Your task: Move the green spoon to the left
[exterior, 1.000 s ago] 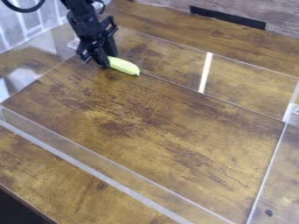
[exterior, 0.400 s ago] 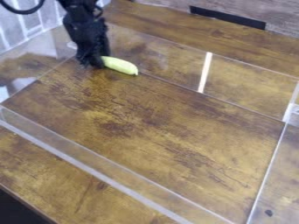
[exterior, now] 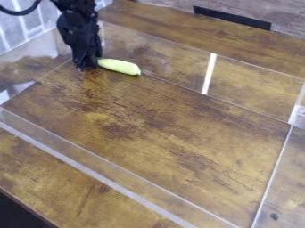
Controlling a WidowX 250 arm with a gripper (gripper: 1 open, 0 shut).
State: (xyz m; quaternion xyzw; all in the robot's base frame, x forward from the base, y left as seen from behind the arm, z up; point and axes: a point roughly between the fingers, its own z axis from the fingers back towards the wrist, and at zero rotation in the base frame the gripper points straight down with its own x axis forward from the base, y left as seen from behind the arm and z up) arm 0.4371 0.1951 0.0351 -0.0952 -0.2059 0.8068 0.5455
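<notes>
- No text, label, brand, number or sign can be read anywhere in the camera view.

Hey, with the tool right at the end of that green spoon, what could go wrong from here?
1. The tool stands right at the left end of the spoon, so pulling away carelessly might drag or roll it.
2. The clear wall of the tray stands close on the tool's left, so a sideways retreat could hit it.
</notes>
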